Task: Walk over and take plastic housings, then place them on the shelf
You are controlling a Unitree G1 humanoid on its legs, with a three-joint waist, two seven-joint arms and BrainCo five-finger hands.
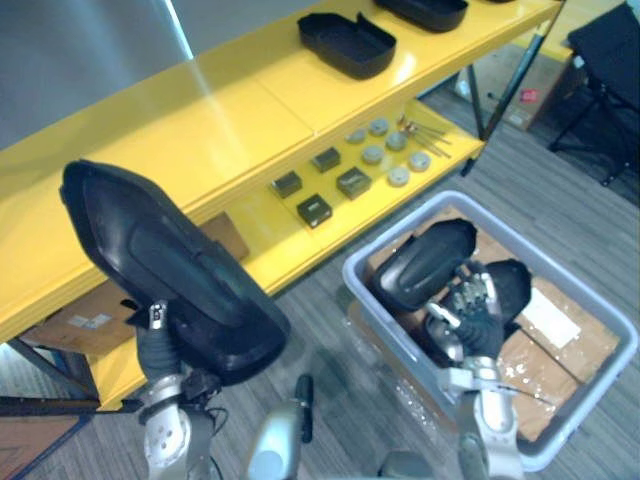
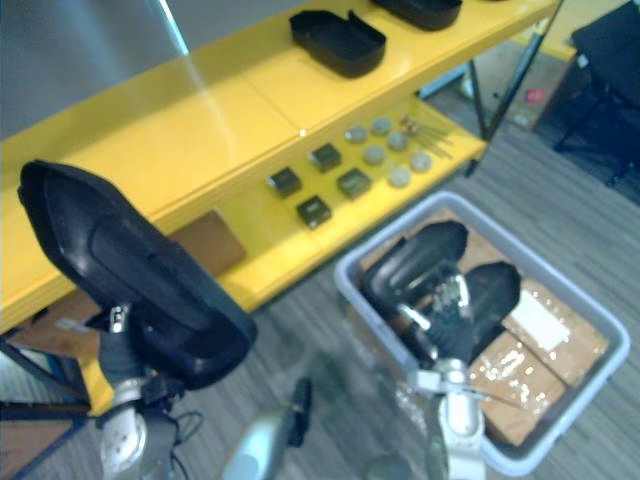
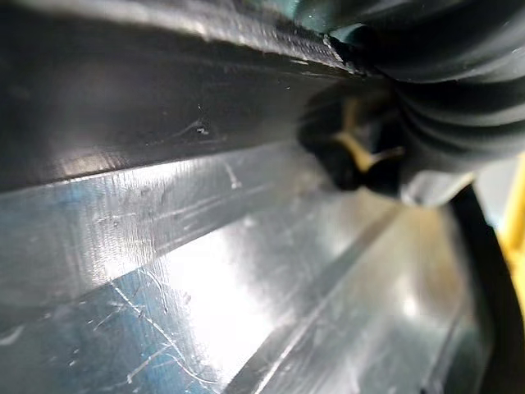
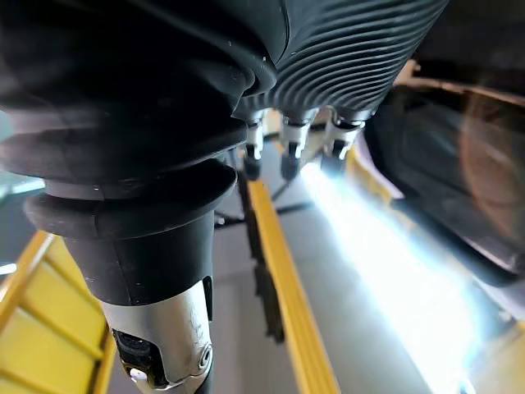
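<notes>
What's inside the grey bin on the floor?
In the bin, two black housings lie on brown cardboard with a white label, and the right robot hand is held open above the bin. What lies beneath the housings and hand is covered.

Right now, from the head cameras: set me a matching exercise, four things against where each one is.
Things:
1 left robot hand
2 right robot hand
3 small dark square blocks
4 grey plastic bin

Places:
a on the grey floor
b above the bin, over black housings
c on the lower yellow shelf
d gripping a large black plastic housing, raised

Pairs: 1-d, 2-b, 3-c, 4-a.
</notes>
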